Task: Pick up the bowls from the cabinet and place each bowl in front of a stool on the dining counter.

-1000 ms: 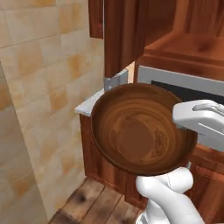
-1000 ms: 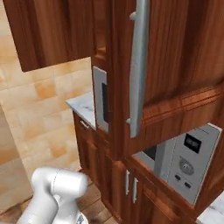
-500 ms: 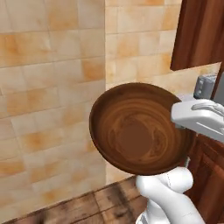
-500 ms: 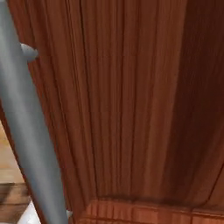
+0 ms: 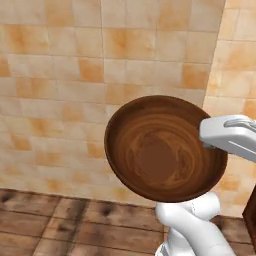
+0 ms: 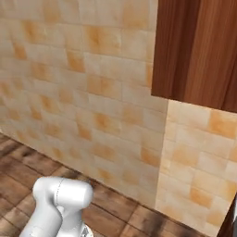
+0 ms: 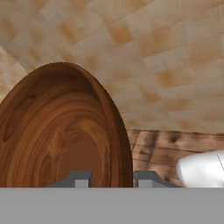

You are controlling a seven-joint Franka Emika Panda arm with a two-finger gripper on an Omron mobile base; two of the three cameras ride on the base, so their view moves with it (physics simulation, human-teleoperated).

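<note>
Wooden bowl [image 5: 165,150] is clamped at its rim between the gripper [image 7: 112,179] fingers. It is held tipped on edge, aloft before the tiled wall [image 5: 75,75].

No text, label, brand, number or sign could be read anywhere in these views. The tan wall tiles [image 5: 75,75] were plain, and the swirled wooden bowl [image 5: 162,150] carried only its grain. The cabinet panel [image 6: 199,51] and the plank floor [image 5: 60,225] bore no markings either.
</note>
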